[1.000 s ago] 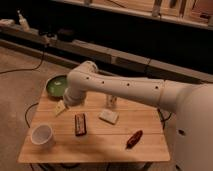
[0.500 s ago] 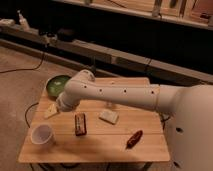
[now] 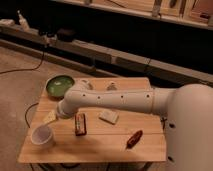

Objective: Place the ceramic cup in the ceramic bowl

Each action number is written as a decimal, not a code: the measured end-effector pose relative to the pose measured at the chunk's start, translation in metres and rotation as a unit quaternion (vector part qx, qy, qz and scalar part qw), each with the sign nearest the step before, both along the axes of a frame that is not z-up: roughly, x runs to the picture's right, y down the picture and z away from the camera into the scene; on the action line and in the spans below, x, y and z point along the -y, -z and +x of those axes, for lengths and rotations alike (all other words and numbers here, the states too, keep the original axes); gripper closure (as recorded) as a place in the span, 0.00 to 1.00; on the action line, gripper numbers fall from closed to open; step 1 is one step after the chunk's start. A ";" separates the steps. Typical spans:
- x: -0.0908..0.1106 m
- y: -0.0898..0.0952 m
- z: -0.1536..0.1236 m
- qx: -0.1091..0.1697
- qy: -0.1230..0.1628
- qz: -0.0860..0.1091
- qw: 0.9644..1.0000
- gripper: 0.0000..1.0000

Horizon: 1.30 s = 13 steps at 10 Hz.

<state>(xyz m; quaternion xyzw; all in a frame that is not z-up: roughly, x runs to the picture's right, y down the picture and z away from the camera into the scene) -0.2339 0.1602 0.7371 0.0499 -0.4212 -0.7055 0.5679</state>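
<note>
Gripper [image 3: 50, 118] hangs half hidden by arm [image 3: 110, 100] beside ceramic cup [image 3: 42, 136].

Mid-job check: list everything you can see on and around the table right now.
ceramic bowl: one, green, table's back left corner.
ceramic cup: one, white, front left, upright.
bar-shaped packet: one, brown, centre-left.
flat block: one, whitish, centre.
small long item: one, red, front right.
table: one, light wood.
arm: one, white, reaching left across the table.
gripper: one, pale, between bowl and cup.
</note>
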 end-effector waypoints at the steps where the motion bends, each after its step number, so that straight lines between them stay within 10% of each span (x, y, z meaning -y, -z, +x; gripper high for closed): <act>1: -0.006 -0.003 -0.005 0.001 0.004 -0.001 1.000 0.20; 13: -0.027 -0.017 -0.033 -0.004 0.032 0.000 0.999 0.20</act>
